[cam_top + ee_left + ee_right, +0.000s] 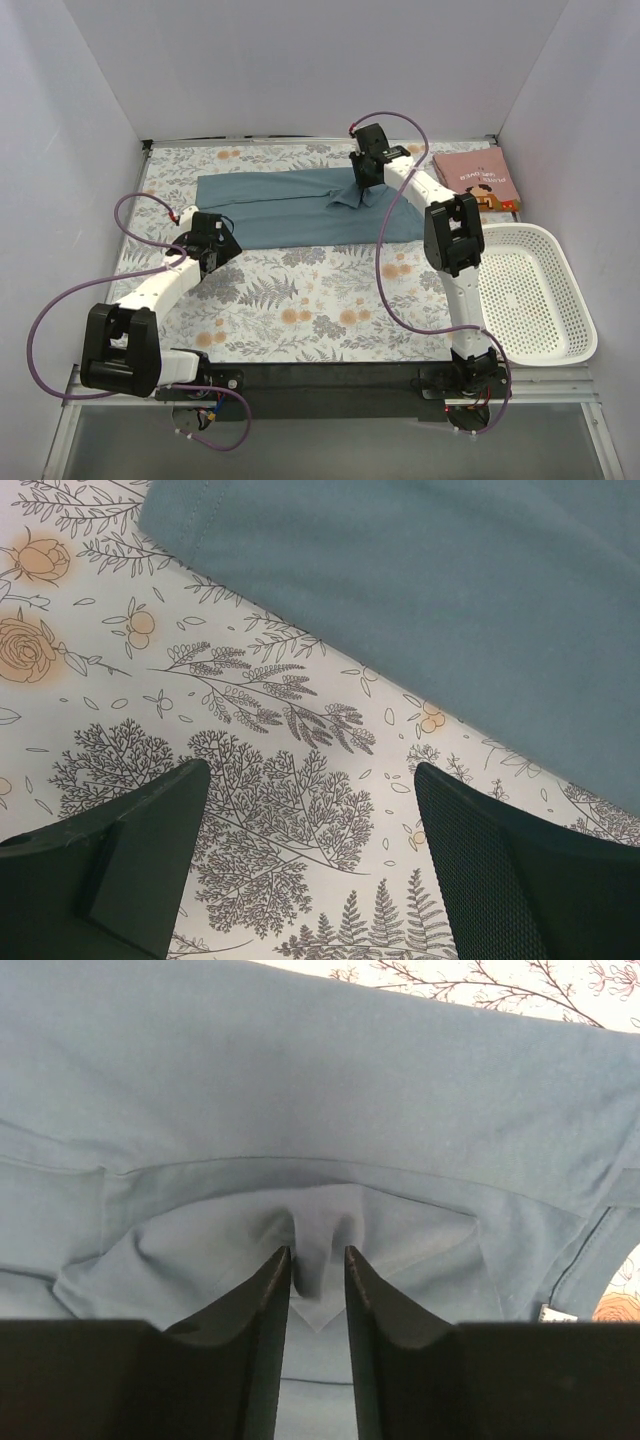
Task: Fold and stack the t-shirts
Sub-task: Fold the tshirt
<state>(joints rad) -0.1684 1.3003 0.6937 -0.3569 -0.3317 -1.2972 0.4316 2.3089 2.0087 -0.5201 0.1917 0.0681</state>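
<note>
Right wrist shows right pincer (pixel 317 1253) opening over teal t-shirt (pixel 300 1090).

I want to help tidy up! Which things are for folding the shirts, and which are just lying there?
For the job: blue shirt, pink shirt.
Just lying about: white basket, flowery cloth.

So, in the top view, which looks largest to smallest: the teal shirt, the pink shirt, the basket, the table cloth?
1. table cloth
2. teal shirt and basket: these look about alike, and the right arm hides part of each, so I do not rank them.
3. pink shirt, folded.
</note>
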